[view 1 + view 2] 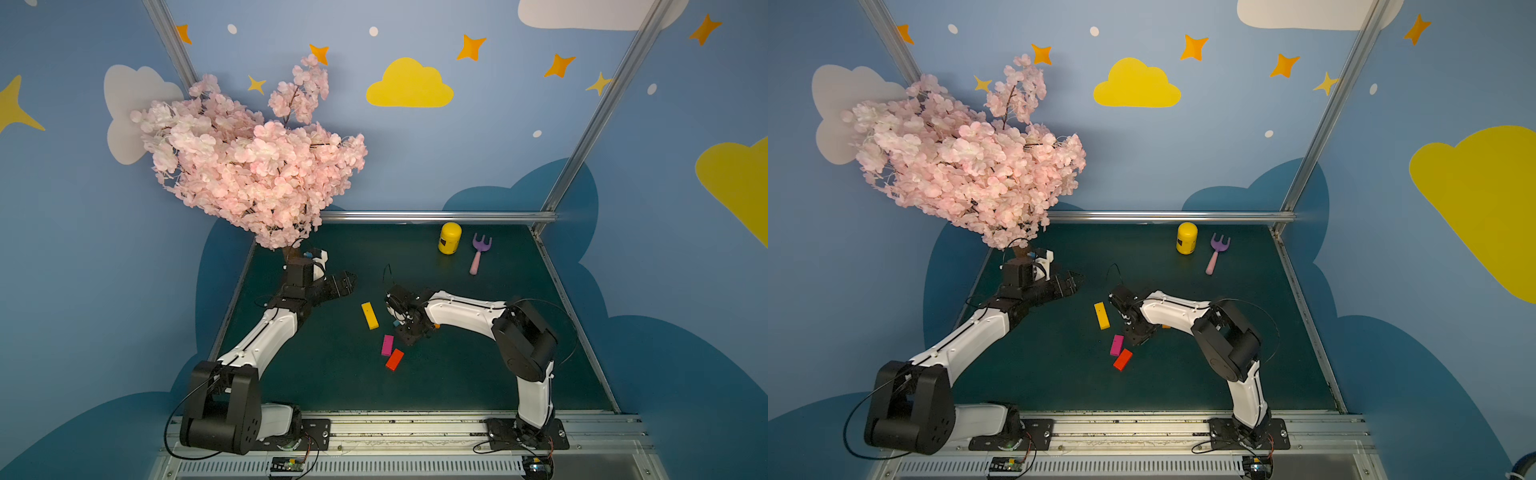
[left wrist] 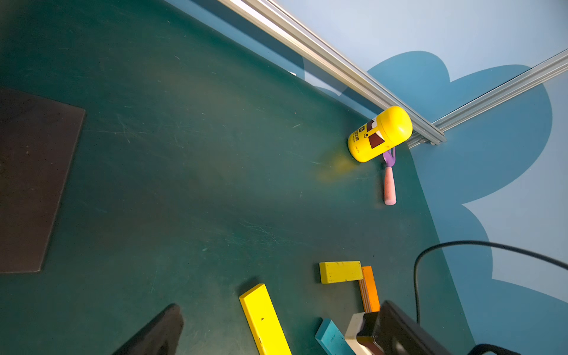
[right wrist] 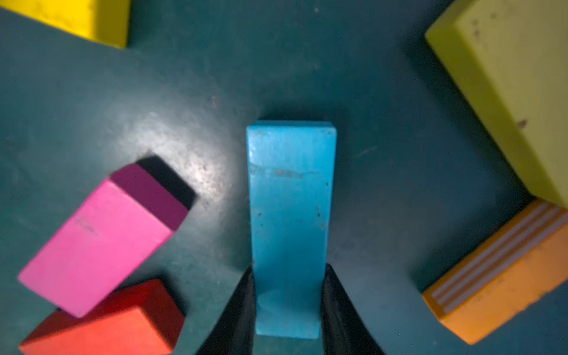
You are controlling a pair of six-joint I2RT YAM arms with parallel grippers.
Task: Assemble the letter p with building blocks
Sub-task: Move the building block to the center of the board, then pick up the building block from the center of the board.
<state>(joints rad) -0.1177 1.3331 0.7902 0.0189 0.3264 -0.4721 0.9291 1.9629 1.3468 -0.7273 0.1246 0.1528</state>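
Note:
In the right wrist view my right gripper (image 3: 289,269) is shut on the near end of the teal block (image 3: 290,199), which lies flat on the green mat. Around it lie the magenta block (image 3: 98,239) beside the red block (image 3: 104,322), the orange block (image 3: 498,282) on its edge, and a short yellow block (image 3: 507,86). In a top view the long yellow block (image 1: 369,315), magenta (image 1: 387,345) and red (image 1: 394,359) lie left of the right gripper (image 1: 409,332). My left gripper (image 1: 351,284) hovers open and empty, further left and back.
A yellow can (image 1: 449,237) and a purple-pink toy rake (image 1: 478,253) stand near the back rail (image 1: 436,216). A pink blossom tree (image 1: 249,166) overhangs the back left corner above the left arm. A dark plate (image 2: 30,178) lies on the mat in the left wrist view.

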